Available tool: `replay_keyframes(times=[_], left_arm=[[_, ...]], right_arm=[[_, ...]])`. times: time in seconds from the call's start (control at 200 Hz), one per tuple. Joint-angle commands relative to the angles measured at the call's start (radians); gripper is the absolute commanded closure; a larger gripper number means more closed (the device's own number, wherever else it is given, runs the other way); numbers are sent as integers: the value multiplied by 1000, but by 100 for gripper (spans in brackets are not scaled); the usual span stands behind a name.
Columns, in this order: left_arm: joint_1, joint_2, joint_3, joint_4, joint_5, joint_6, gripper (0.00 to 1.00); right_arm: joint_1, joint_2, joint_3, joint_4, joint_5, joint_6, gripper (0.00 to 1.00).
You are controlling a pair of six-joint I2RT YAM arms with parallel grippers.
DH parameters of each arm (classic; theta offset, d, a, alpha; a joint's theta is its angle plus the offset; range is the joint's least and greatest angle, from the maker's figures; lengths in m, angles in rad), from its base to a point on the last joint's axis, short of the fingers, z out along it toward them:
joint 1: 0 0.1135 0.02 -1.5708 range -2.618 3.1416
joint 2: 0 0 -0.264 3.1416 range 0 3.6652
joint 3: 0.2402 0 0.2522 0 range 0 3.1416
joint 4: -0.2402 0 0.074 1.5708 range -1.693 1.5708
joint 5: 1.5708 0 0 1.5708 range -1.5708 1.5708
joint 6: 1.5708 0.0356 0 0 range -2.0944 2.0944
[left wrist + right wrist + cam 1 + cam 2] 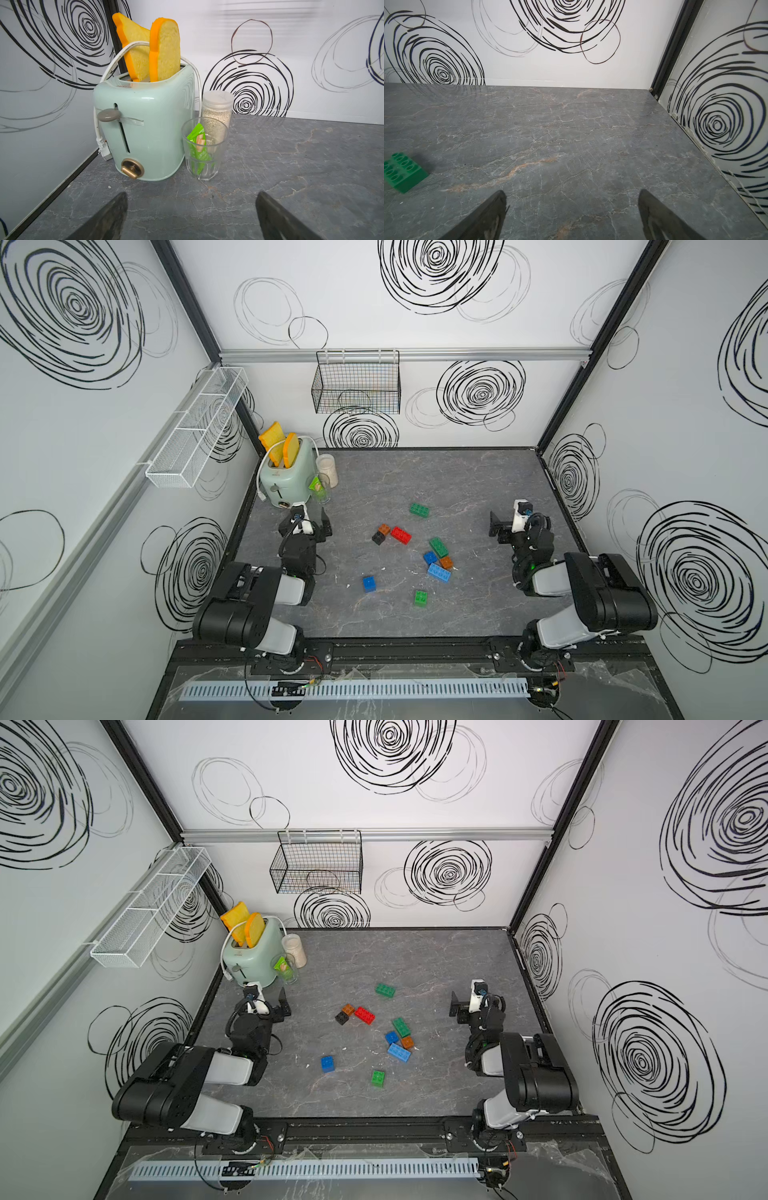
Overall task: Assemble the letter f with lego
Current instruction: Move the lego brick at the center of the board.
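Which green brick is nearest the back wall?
The lone green brick beyond the red brick; the clustered green brick and frontmost green brick lie farther forward.

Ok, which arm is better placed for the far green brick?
Right: the right end effector is open, empty and nearer, and the far green brick shows in its wrist view; the left end effector faces the toaster.

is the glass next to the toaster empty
No, a green packet stands inside the glass beside the toaster.
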State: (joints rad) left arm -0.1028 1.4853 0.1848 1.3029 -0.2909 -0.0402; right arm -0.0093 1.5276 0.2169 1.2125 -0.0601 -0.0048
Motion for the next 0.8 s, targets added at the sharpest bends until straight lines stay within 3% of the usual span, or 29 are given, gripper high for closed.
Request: replay_keyframes(times=[0.0, 0.675, 0.72, 0.795], left_arm=[[2, -7, -2, 50, 2, 12, 2], [11, -12, -1, 42, 21, 7, 2], [4, -17, 2, 43, 10, 11, 2], [-23, -80, 54, -103, -36, 36, 2]], right_arm=[[2, -12, -5, 38, -2, -13, 1], [-21, -9, 4, 24, -43, 0, 1], [-23, -12, 2, 26, -15, 10, 1], [-17, -52, 24, -32, 70, 41, 1]])
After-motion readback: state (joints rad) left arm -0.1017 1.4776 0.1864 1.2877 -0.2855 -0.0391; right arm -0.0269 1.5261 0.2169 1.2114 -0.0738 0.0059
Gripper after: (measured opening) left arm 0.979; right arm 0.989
